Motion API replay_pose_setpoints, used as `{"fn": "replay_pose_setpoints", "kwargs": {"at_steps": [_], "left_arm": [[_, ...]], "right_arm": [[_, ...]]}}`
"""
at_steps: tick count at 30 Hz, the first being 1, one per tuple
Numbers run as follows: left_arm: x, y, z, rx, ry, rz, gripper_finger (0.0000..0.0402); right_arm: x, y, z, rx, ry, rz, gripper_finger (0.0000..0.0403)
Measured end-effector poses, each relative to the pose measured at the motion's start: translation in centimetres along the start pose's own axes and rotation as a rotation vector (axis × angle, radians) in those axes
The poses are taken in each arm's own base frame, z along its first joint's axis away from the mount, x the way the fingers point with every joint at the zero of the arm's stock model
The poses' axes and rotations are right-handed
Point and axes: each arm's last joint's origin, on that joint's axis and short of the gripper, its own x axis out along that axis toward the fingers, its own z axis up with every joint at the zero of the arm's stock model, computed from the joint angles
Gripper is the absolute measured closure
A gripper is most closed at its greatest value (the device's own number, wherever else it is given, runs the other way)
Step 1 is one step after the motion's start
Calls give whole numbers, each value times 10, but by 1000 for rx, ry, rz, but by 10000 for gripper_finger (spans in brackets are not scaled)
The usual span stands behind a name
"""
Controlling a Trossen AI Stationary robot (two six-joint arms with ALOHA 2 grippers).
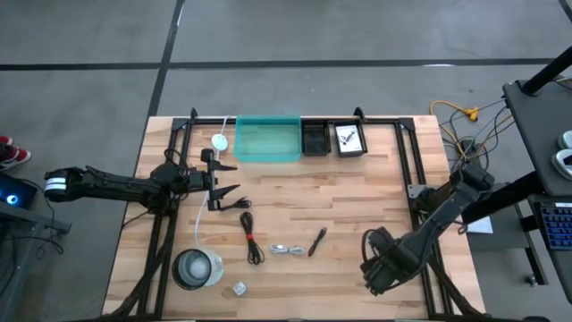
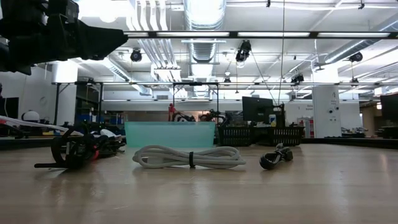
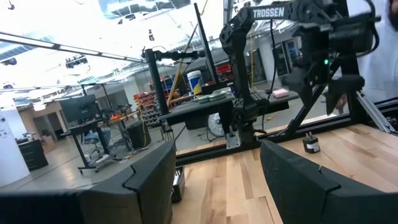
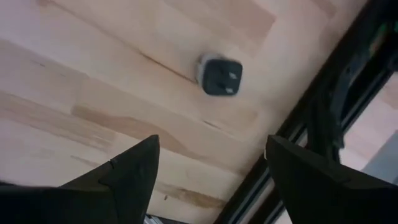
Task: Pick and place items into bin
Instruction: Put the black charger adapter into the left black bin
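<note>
My left gripper (image 1: 227, 179) (image 3: 217, 168) hangs open above the table's left half, level, and holds nothing. My right gripper (image 1: 374, 266) (image 4: 211, 155) is open at the table's near right, pointing down over a tiny dark cube (image 4: 220, 75) that lies on the wood. A black cable with a red tie (image 1: 251, 238) (image 2: 78, 149), a silvery cable (image 1: 286, 249) (image 2: 189, 157), a short bundled black cable (image 1: 317, 241) (image 2: 277, 155) and a small clear piece (image 1: 239, 288) lie flat on the table. The teal bin (image 1: 268, 139) (image 2: 170, 134) stands at the far edge.
Two black trays (image 1: 315, 139) stand right of the bin; one holds a white printed card (image 1: 349, 138). A round clear container (image 1: 197, 268) sits near left. A long white cord with a round disc (image 1: 219, 141) runs down the left side. Black frame rails (image 1: 416, 170) border both sides.
</note>
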Motion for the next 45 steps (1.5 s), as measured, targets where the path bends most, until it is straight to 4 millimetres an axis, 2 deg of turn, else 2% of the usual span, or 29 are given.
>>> {"fn": "replay_pose_setpoints", "kwargs": {"at_steps": [5,13,20,45], "left_arm": [[0,0,0,0,0,0,183],[0,0,0,7,0,0,183],[0,0,0,7,0,0,183],[0,0,0,7,0,0,183]], "right_arm": [[19,-1,4,-8,34,67,113],[46,-21,14,14,19,24,112],[75,-21,18,5,38,85,113],[91,-26,23,12,-16,100,128]]}}
